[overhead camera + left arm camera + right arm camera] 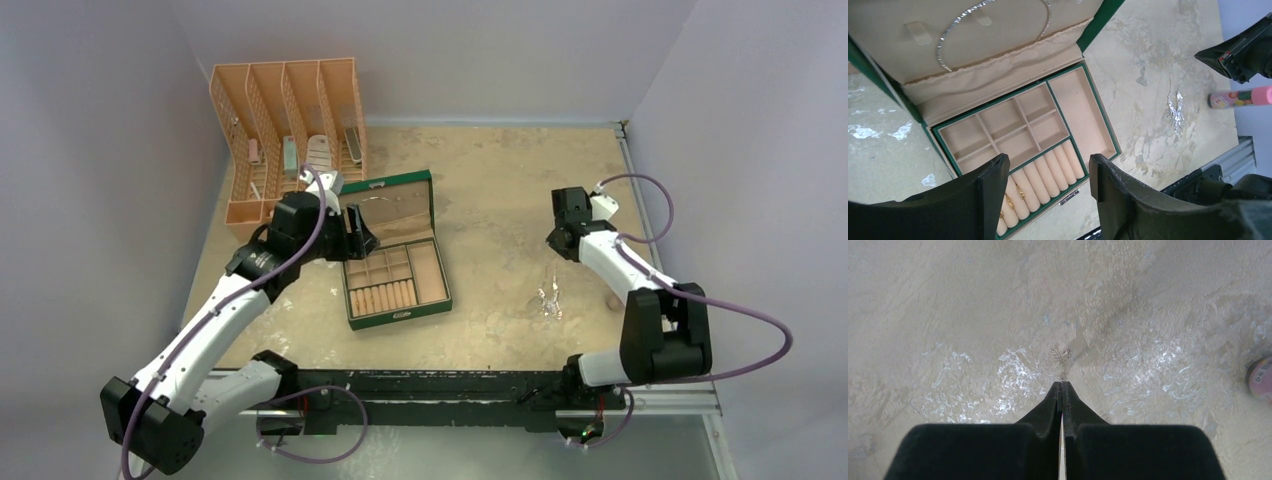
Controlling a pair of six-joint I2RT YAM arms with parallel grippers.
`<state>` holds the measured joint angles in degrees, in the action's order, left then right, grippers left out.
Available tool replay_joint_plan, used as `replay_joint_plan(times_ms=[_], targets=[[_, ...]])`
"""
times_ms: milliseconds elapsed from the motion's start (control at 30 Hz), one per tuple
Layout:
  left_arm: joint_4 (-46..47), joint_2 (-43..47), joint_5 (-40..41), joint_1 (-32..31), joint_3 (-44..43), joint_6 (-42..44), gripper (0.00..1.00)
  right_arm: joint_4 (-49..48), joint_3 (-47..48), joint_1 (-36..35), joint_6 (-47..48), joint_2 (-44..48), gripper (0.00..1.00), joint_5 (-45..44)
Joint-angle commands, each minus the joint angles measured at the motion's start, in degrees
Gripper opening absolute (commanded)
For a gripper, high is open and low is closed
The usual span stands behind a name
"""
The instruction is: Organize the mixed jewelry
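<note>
The green jewelry box [437, 302] lies open left of centre; its lid stands up. In the left wrist view a glittering silver necklace [993, 20] hangs inside the lid, and small gold rings [1010, 199] sit in the ring rolls at the box's front [1083, 65]. A silvery chain cluster [548, 298] lies on the table to the box's right and also shows in the left wrist view [1175, 105] and the right wrist view [1061, 354]. My left gripper [362, 240] is open and empty above the box [1048, 187]. My right gripper [556, 243] is shut [1062, 385], low over the table near the chain cluster.
A small pink-capped bottle [612, 300] lies right of the chain cluster, also in the left wrist view [1243, 96]. An orange slotted rack [290, 130] with several small items stands at the back left. Walls close in the table on the left, back and right.
</note>
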<state>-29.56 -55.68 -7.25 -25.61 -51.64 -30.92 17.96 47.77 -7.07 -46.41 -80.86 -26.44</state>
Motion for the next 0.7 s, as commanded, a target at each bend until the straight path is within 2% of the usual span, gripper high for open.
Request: replay_joint_plan(times_ms=[0, 233, 367, 533, 667], targets=[[5.3, -1.47, -4.66, 0.21, -1.34, -1.33, 0.59, 0.58, 2.42, 0.22, 5.06, 2.95, 0.0, -0.68], [12.17, -4.73, -12.48, 0.21, -1.37, -2.21, 0.58, -2.9, 3.01, -0.02, 11.19, 8.69, 0.0, 7.32], [17.43, -6.03, -18.39, 0.21, -1.58, 3.86, 0.55, -3.84, 3.76, -0.04, 13.58, 12.09, 0.0, 10.81], [18.52, -6.35, -18.81, 0.21, -2.06, 4.97, 0.55, -0.2, 4.61, -0.05, 11.63, 9.79, 0.0, 7.92], [18.08, -6.93, -18.78, 0.21, -1.96, 4.19, 0.55, 2.33, 2.16, 0.09, 6.98, 5.64, 0.17, 6.98]])
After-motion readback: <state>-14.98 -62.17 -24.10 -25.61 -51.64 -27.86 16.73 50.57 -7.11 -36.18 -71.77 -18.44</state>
